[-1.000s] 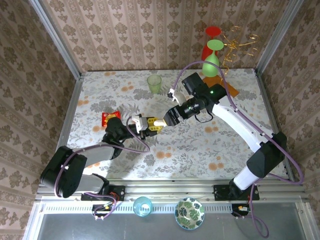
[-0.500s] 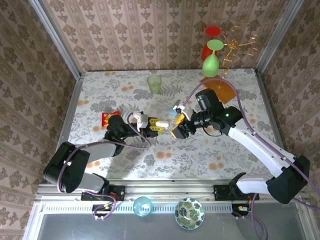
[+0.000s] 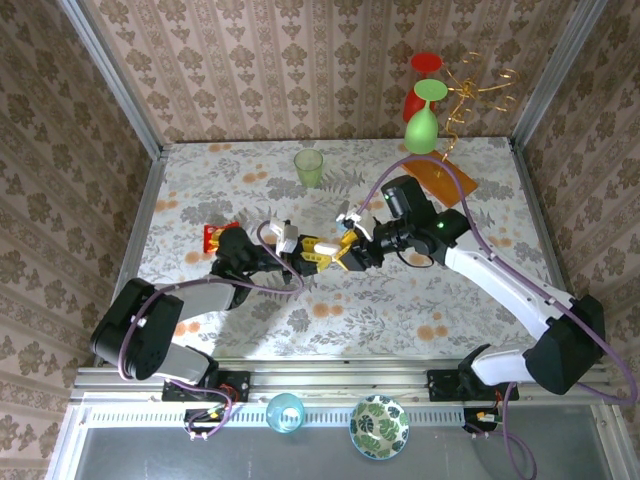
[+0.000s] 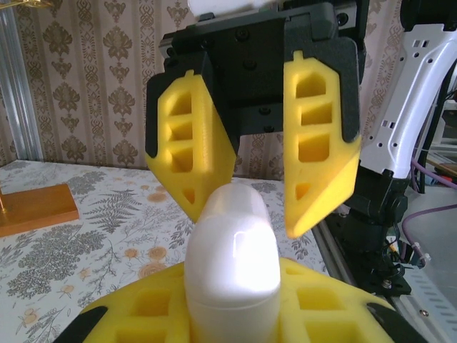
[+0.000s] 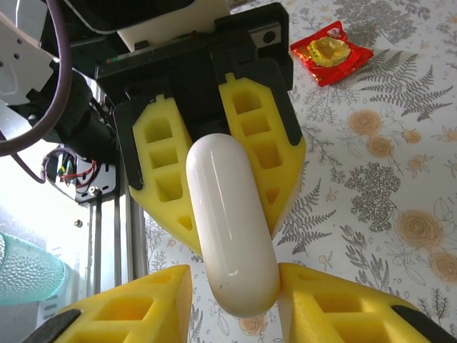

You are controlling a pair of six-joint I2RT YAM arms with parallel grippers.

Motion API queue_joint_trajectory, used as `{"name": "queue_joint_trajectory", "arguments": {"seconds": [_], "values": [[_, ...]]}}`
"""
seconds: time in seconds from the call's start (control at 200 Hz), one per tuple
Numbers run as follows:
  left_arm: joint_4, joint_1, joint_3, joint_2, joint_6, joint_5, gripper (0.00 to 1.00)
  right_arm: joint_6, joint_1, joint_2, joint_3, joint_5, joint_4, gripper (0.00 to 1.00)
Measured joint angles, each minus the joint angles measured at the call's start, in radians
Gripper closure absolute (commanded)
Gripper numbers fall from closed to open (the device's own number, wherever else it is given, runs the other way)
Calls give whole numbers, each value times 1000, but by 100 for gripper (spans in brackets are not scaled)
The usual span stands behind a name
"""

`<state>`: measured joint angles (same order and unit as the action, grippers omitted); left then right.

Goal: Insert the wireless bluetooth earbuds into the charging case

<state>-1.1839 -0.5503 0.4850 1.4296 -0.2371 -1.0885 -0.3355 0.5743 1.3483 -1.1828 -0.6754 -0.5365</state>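
Note:
The charging case (image 3: pixel 326 247) is a glossy white capsule, lid closed. My left gripper (image 3: pixel 309 253) is shut on it and holds it above the table's middle, pointing right. In the left wrist view the case (image 4: pixel 232 257) stands up between my yellow pads (image 4: pixel 143 314). My right gripper (image 4: pixel 250 220) faces it, open, one fingertip on each side of the case's free end. In the right wrist view the case (image 5: pixel 228 229) reaches down between my right gripper's (image 5: pixel 235 280) open fingers, close to the right pad. The earbuds are out of view.
A green cup (image 3: pixel 309 166) stands at the back centre. A red snack packet (image 3: pixel 219 236) lies left of the grippers. Wine glasses (image 3: pixel 424 110) hang on a gold stand with an orange base (image 3: pixel 437 177) at the back right. A blue cup (image 3: pixel 285 412) and patterned bowl (image 3: pixel 379 426) sit below the near edge.
The right gripper drew back to the right half a second ago, then returned to straddle the case's free end. The left gripper kept hold of the case, shifting slightly right.

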Motion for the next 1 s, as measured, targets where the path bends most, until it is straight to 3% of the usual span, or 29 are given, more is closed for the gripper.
{"name": "queue_joint_trajectory", "arguments": {"seconds": [0.14, 0.315, 0.37, 0.46, 0.6, 0.805, 1.0], "values": [[-1, 0, 1, 2, -11, -12, 94, -21, -1, 7, 0, -5, 0, 83], [-1, 1, 1, 2, -18, -15, 90, -32, -2, 7, 0, -6, -3, 88], [0, 1, 1, 2, -18, -14, 79, -32, -2, 7, 0, -6, -3, 88], [-5, 1, 1, 2, -15, -5, 47, -32, -2, 6, 0, -6, -1, 88], [-26, 2, -2, 2, 5, 32, 17, -15, -3, 2, 26, -5, 23, 88], [-19, 24, -92, -48, 111, 151, 1, 109, -42, -18, 140, 52, 127, 89], [75, 30, -175, -145, 283, 357, 0, 364, -113, 12, 189, 156, 241, 89]]}}
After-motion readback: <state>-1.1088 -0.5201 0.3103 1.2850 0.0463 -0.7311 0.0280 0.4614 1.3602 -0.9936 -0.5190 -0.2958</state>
